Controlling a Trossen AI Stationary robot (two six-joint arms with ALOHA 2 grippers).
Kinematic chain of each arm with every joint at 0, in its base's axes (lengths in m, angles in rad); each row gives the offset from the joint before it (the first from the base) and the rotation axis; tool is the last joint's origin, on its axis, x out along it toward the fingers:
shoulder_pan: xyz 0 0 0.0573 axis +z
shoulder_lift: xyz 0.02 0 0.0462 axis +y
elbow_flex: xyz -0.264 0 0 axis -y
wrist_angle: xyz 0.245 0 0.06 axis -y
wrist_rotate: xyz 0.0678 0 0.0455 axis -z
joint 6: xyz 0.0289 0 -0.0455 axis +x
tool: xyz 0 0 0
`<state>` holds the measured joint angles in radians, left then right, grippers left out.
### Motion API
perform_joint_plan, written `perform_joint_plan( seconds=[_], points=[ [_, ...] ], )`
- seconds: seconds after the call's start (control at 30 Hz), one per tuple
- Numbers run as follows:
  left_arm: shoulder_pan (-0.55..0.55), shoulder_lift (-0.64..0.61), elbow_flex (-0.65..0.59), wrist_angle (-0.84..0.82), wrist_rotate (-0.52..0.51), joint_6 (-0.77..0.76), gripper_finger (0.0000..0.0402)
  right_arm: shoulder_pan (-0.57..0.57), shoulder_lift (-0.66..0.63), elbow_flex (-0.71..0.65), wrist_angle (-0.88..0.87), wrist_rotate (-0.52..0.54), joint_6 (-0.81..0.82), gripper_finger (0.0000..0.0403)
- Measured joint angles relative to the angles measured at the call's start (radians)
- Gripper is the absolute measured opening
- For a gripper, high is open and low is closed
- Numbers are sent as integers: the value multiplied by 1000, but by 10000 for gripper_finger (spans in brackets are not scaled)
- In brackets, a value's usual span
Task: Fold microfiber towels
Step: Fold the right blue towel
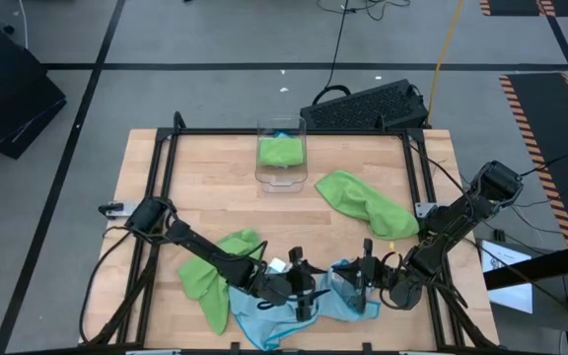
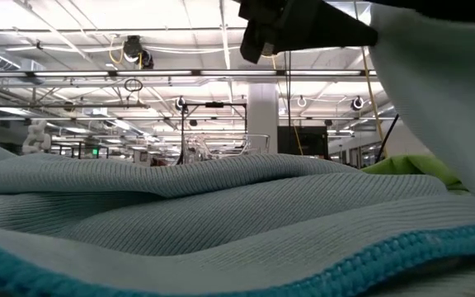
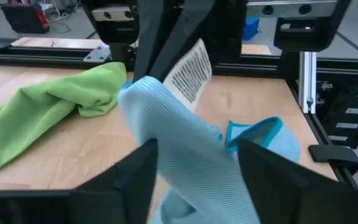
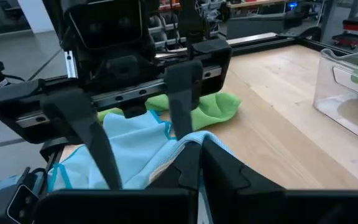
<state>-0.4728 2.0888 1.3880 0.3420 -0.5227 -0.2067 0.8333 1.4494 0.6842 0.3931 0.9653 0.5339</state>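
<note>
Wooden table (image 1: 215,177) with a black frame along its edges. Light blue towel (image 1: 294,311) at the near edge, middle: rumpled, fine ribbed weave, darker teal stitched hem; one part drawn up into a peak between the two claws, the rest slack on the table. In the low view its ribbed cloth (image 2: 221,214) fills most of the frame. Lime green towel (image 1: 210,276) lies bunched just left of the blue one, touching it, partly under the left arm. Second lime green towel (image 1: 363,202) crumpled on the right half of the table, well apart from the blue. Third green towel (image 1: 280,150) sits folded inside the clear plastic bin (image 1: 280,177) at the far middle. Left claw (image 1: 304,291) low over the blue towel, fingers spread either side of the raised fold (image 3: 185,168), not pressed on it; a white printed tag (image 3: 188,74) stands at the top of that fold. Right claw (image 1: 368,276) facing the left one, fingers pressed together, pinching the blue towel's edge (image 4: 185,146).
</note>
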Motion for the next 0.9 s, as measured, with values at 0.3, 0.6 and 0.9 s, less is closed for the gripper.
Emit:
perform_joint_plan(
  seconds=[0.3, 0.6, 0.9],
  points=[
    [28, 0, 0, -35, 15, 41, 21, 4, 0, 0, 33, -79, -27, 8],
    [42, 0, 0, -62, 122, -18, 92, 6, 0, 0, 44, -79, -50, 8],
    [31, 1, 0, 2, 98, -84, 233, 6, 0, 0, 46, -45, -49, 8]
  ],
)
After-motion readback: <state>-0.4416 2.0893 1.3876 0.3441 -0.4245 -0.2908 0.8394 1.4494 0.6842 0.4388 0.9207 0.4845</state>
